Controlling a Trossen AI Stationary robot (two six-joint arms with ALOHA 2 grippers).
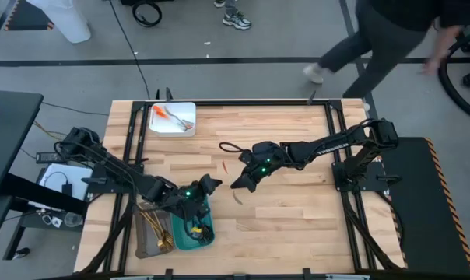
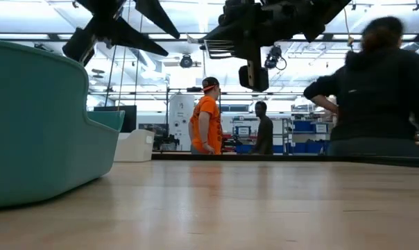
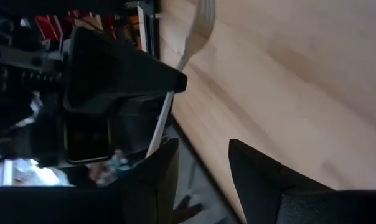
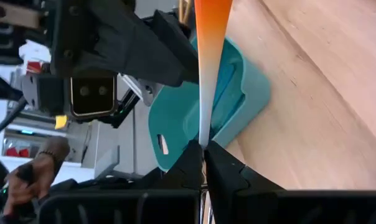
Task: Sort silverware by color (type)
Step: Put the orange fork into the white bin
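Observation:
My right gripper (image 1: 237, 185) hangs over the table's middle, shut on a slim utensil (image 4: 206, 74) that is orange at its wide end and pale near the fingers. My left gripper (image 1: 211, 186) hovers open over the far end of the teal tray (image 1: 206, 235), with nothing between its fingers (image 3: 256, 168). The two grippers face each other closely. Gold pieces (image 1: 159, 230) lie in the grey tray (image 1: 144, 243) beside the teal one. Orange pieces (image 1: 164, 115) lie in the white tray (image 1: 186, 129) at the far edge. My right gripper pinches the utensil's pale handle (image 4: 204, 135) between its two fingers. The fingers slant down toward the table's near left, and the utensil runs across them, its orange end sticking out to the side toward the table's far edge. The utensil is lifted clear of the table.
A black cable loop (image 1: 230, 146) sticks out from my right arm. Bare wood spreads to the right and near side. A person (image 1: 391, 35) walks past the far right corner; others stand in the room (image 2: 206, 118).

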